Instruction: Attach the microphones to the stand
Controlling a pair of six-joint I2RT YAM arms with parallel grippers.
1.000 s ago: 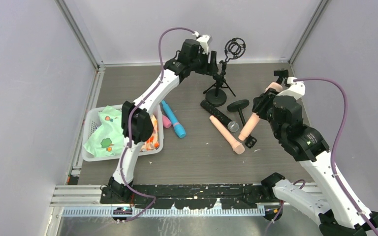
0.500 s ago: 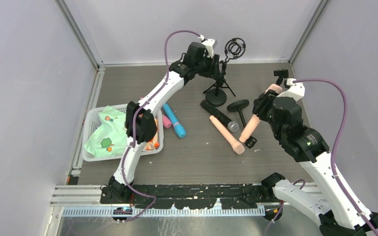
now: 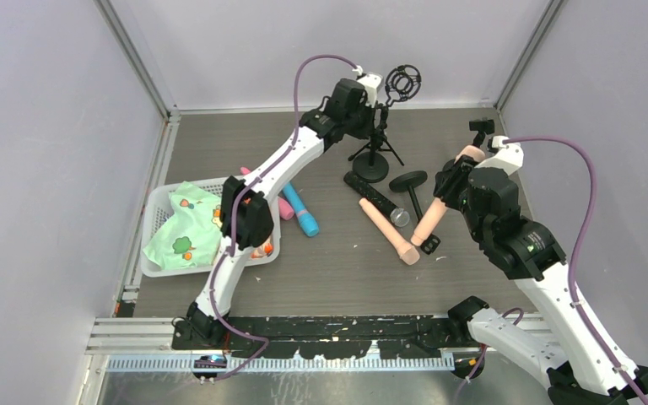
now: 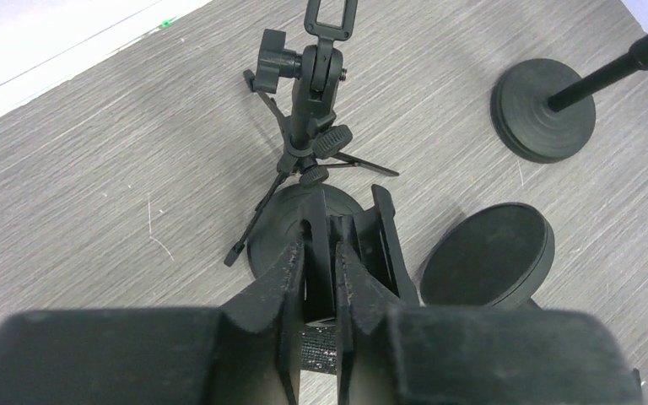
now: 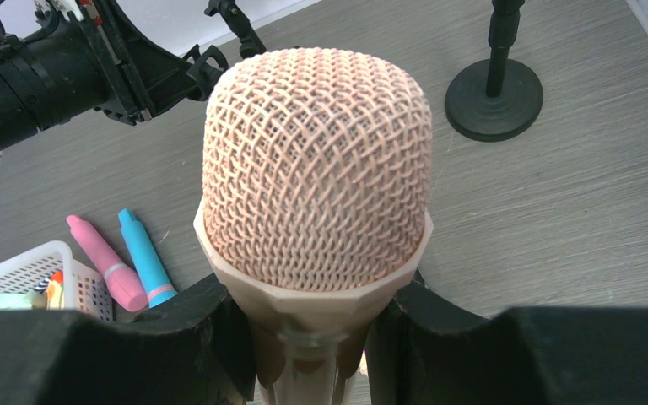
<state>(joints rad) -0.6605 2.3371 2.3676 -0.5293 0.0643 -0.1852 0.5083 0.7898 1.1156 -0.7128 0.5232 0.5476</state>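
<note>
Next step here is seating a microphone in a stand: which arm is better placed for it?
Right. The right end effector grips a peach microphone just below its head. The left end effector holds no microphone; it is closing on a black stand clip, probably to steady it.

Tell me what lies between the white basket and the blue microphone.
A pink stick lies there, alongside the blue microphone and near the basket's corner. The right wrist view shows it plainly.
</note>
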